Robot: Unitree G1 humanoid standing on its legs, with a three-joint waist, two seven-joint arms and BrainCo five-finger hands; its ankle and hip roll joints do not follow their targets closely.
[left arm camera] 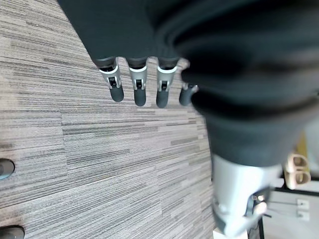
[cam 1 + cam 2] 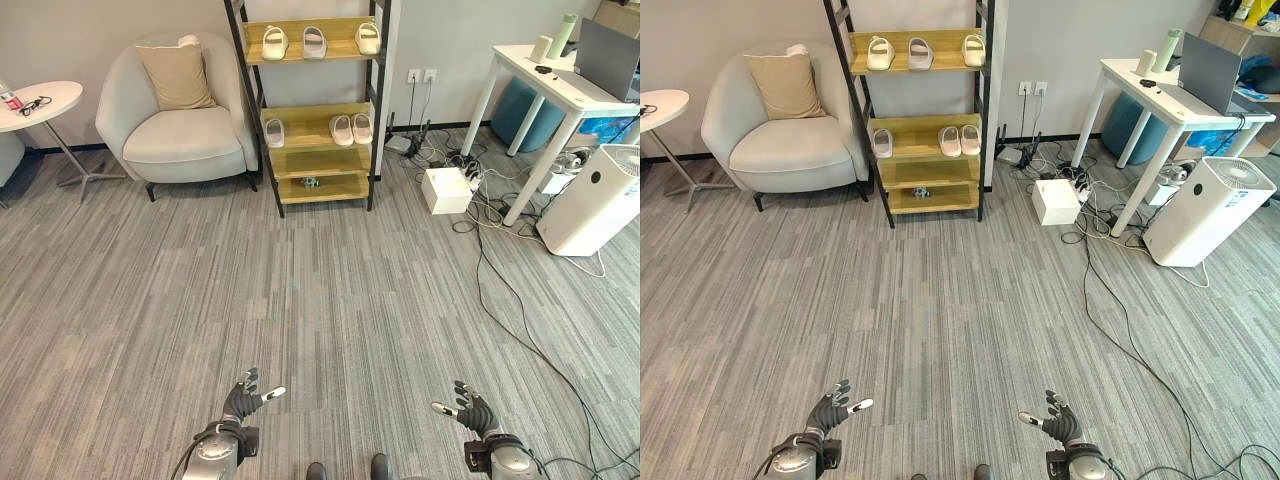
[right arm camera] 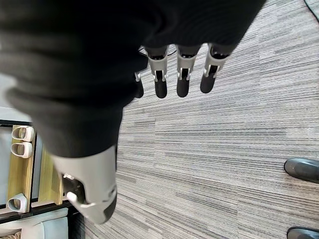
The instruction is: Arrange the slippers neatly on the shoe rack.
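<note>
1. Carpet in grey stripes covered the floor, with cables trailing across it on the robot's right.
2. Beside the rack on its left stood a pale armchair with a tan cushion propped against its back.
3. A black-framed shoe rack with wooden shelves stood against the far wall, well apart from both hands.
4. To the right stood a white counter carrying a laptop, with a white air purifier on the floor near its legs.
5. A round white side table stood at the far left.
6. A small white box lay on the floor just right of the rack.
7. Three pale slippers sat spaced apart on the top shelf.
8. On the second shelf one slipper sat alone at the left, and a pair sat side by side at the right.
9. The left hand hovered high over the carpet, fingers spread and straight, holding nothing.
10. The right hand hovered likewise, fingers relaxed and empty.
11. A small dark object lay on a lower shelf; what it was could not be told.
</note>
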